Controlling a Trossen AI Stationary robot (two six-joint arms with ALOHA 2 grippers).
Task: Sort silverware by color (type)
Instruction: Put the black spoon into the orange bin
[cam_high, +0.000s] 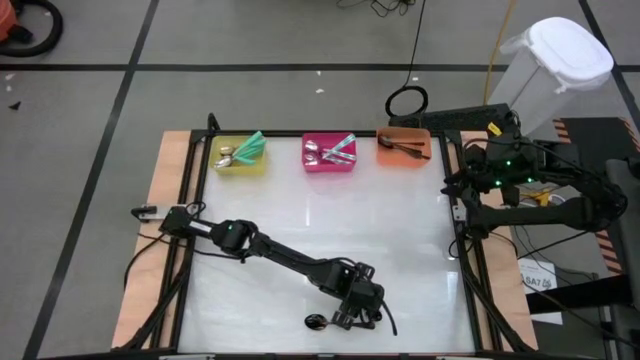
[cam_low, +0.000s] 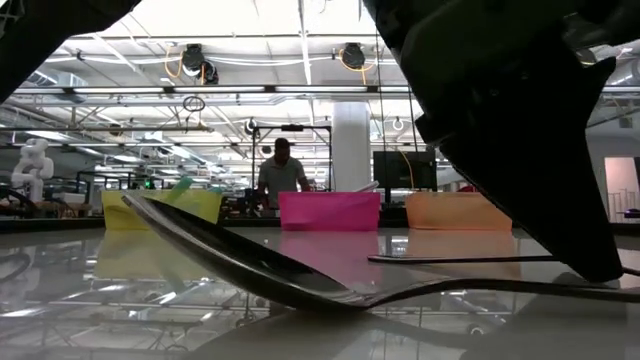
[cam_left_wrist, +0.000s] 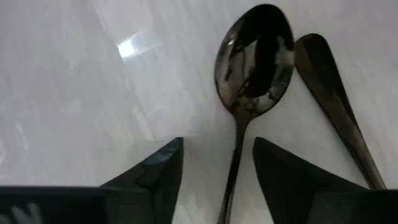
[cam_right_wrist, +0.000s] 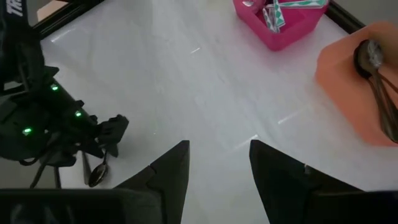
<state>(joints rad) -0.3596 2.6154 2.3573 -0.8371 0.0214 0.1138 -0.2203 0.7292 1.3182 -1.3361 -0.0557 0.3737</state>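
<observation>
A dark spoon (cam_left_wrist: 254, 59) lies flat on the white table near its front edge, bowl (cam_high: 316, 321) toward the left. A second dark utensil (cam_left_wrist: 336, 99) lies beside it, only its handle in view. My left gripper (cam_left_wrist: 217, 142) points steeply down over the spoon, open. Its two fingers stand on either side of the spoon's thin handle (cam_left_wrist: 235, 162) without touching it. In the low view the spoon (cam_low: 260, 270) fills the foreground, with the left gripper (cam_low: 520, 130) above it. My right gripper (cam_right_wrist: 219, 143) waits raised at the table's right edge, open, nothing between its fingers.
Three bins stand along the far edge. The yellow one (cam_high: 240, 158) holds teal-handled spoons, the pink one (cam_high: 330, 155) shiny ones and the orange one (cam_high: 403, 148) dark ones. The white table between the bins and the left gripper is bare. A person stands beyond the table (cam_low: 282, 175).
</observation>
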